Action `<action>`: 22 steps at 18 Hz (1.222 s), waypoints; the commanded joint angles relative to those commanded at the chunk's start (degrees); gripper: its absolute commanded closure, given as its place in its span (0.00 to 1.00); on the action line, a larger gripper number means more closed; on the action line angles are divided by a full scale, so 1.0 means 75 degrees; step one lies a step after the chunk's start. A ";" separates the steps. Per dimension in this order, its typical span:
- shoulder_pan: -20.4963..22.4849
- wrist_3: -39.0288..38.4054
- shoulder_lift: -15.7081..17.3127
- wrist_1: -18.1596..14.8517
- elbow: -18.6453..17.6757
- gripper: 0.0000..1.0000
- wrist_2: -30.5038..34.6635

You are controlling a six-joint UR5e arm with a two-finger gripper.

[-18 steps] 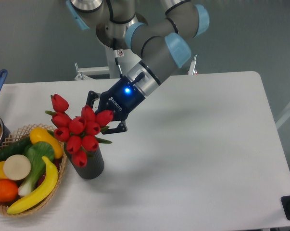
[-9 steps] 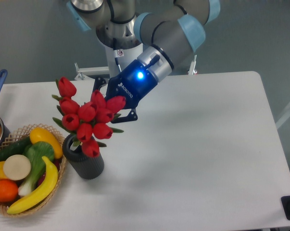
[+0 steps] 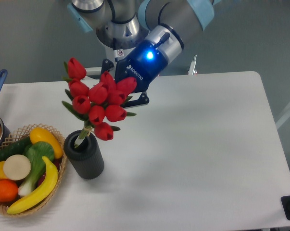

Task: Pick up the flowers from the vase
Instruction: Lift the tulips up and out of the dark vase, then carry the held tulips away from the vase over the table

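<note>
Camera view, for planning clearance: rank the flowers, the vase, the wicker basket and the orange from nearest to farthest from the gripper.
1. The flowers, at the gripper itself.
2. The vase, below and left.
3. The wicker basket, farther left.
4. The orange, at the basket's far lower-left.

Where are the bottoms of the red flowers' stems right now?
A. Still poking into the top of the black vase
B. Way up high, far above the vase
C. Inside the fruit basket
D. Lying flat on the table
A: the claw holds the flowers up, but the green stems still dip into the mouth of the vase.
</note>
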 joint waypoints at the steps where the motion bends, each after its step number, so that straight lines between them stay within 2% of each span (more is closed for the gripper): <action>1: 0.0059 0.0046 -0.0011 0.0011 0.0047 1.00 0.0047; 3: 0.0211 0.0093 -0.0012 0.0011 0.0234 1.00 0.0559; 7: 0.0270 0.0328 -0.0035 0.0012 0.0516 1.00 0.2305; 12: 0.0305 0.1299 -0.0035 -0.0023 0.0504 1.00 0.4905; 15: 0.0270 0.1359 -0.0163 -0.0059 0.0504 1.00 0.6312; 17: 0.0270 0.1371 -0.0362 -0.0082 0.0516 1.00 0.6970; 19: 0.0259 0.1371 -0.0515 -0.0339 0.0540 0.98 0.7486; 22: 0.0247 0.1406 -0.0667 -0.0679 0.0667 0.95 0.7816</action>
